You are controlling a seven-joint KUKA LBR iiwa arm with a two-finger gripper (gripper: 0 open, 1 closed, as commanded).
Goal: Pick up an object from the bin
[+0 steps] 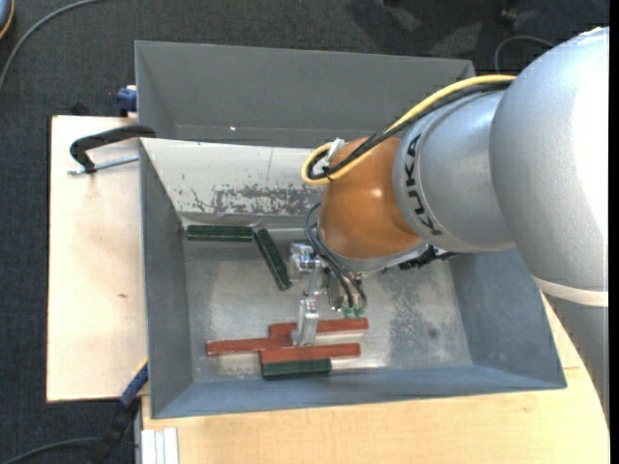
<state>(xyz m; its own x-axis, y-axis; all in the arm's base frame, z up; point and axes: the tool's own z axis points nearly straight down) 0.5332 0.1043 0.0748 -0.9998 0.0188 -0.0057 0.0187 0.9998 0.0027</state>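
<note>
At the left of the bin (162, 288), close to the back wall, a flat green bar (221, 232) lies along the floor. A slanted green bar (273, 257) runs from near its right end down toward the middle. Both lie apart from my work.

Toward the front lies a small cluster. A long red bar (240, 347) reaches furthest left, with a short red bar (334, 326) just behind it and a third red bar (314, 352) beside them. A front green bar (296, 366) touches the cluster on its near side.

My tool (308, 325) hangs low over this cluster, its tip about where the short red bar passes the long one. It looks to be touching or nearly touching them. I cannot tell whether my tool is apart or together, and I see no bar gripped in it. Just above it sits my orange wrist cover (363, 211), and my arm (522, 162) comes in from the right.

I judge the step in hand to be the reach onto the short red bar, with nothing lifted yet. The next move calls for my tool to sit squarely across that one bar, not across two. Then it must clamp firmly and rise straight up. The bars lie so close together that a skewed grip could drag a neighbour along or let the bar pivot out.
</note>
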